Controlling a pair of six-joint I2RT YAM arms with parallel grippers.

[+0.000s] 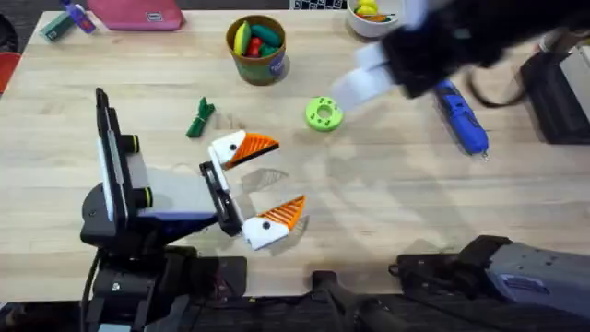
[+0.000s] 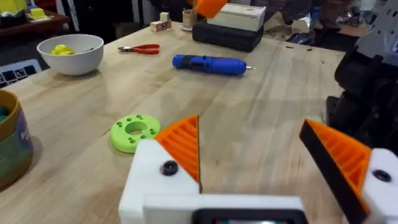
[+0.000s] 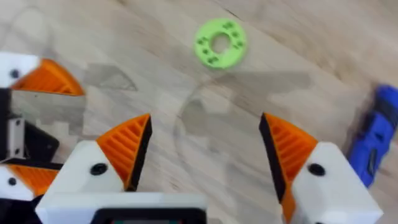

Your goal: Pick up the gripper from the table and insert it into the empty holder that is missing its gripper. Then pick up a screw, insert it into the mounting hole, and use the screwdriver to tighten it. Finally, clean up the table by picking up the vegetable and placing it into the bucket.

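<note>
Both left gripper (image 1: 258, 189) tips carry orange finger pads, which say nothing about insertion. Both grippers gape, empty. Screwdriver (image 2: 209, 64) lies untouched well beyond the left jaws; vegetable (image 1: 200, 118) lies outside the bucket (image 1: 257, 50). Right gripper (image 3: 205, 149) hovers. Screwing and cleanup remain.

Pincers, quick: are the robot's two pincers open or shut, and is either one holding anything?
Left pincer: open, holding nothing.
Right pincer: open, holding nothing, above the table.
</note>
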